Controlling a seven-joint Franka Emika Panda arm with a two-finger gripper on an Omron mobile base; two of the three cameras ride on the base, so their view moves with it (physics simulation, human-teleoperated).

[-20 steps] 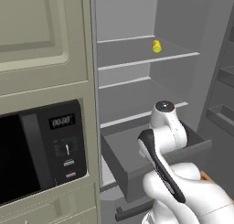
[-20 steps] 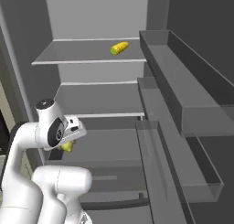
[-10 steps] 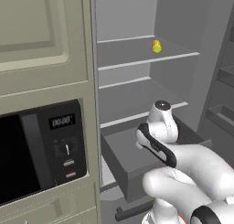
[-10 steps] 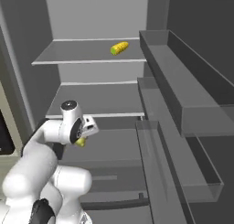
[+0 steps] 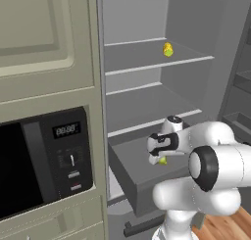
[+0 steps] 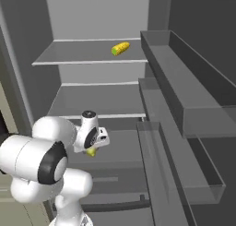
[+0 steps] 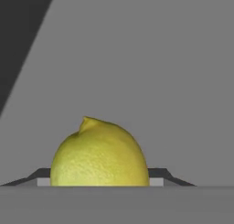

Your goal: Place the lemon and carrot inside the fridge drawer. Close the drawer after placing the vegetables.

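The robot's two-finger hand point(image 7: 99, 184) is partly closed on the small yellow-green oval lemon point(image 7: 99, 153), a dark fingertip at each flank. It hovers above the open dark grey box-shaped fridge drawer point(image 5: 147, 178), the lemon point(image 5: 162, 160) just over the drawer's cavity. Released too near the front panel, the fruit could likely roll or bounce out. The lemon's long axis runs across the hand's reach, pointed tip to one side.

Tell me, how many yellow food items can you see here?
2: a lemon gripped in the end effector above the open fridge drawer, and a longer yellow item on the upper fridge shelf. Others may be hidden.
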